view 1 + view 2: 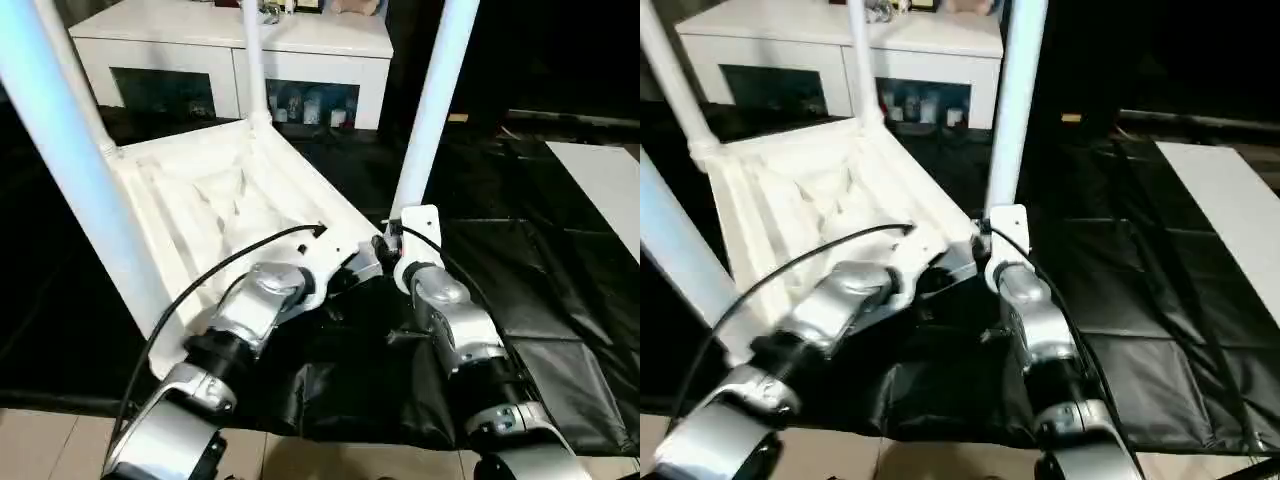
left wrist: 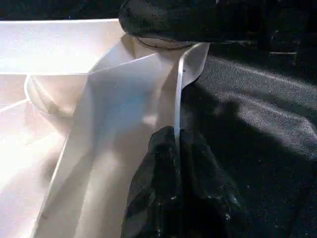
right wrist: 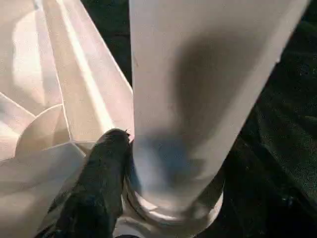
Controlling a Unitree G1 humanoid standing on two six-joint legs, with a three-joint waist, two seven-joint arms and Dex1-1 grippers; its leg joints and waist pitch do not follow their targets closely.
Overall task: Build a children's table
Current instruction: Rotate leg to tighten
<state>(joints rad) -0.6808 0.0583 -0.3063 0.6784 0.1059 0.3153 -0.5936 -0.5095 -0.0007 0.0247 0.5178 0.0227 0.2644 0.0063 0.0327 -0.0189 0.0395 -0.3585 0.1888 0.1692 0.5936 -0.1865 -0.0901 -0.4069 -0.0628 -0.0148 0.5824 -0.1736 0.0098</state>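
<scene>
1. Presently, the table top [image 1: 230, 210] lay upside down on the black floor sheet [image 1: 560, 300], ribbed underside up — a position that left the corner sockets open for the legs.
2. Legs: four white tubes stood upright from the corners — the near-left leg [image 1: 70, 170], the far-left leg [image 1: 675, 85], the far leg [image 1: 252, 60] and the near-right leg [image 1: 435, 105]. All looked seated, so the build seemed near its end.
3. Left gripper [image 2: 177, 148]: clenched on the thin near rim of the top [image 2: 179, 94], one black finger [image 2: 148, 198] on each side of the edge; judged to be steadying the top while the last leg was pressed home.
4. Right gripper [image 3: 131, 168]: set at the base of the near-right leg, one black finger [image 3: 99, 183] touching the tube just above its socket [image 3: 173, 215]. Whether it truly gripped the leg I could not tell.
5. Containers: a white cabinet [image 1: 230, 50] with glass doors stood behind the table; small items showed dimly behind the glass, too small to name. The hollow underside of the top held nothing loose.
</scene>
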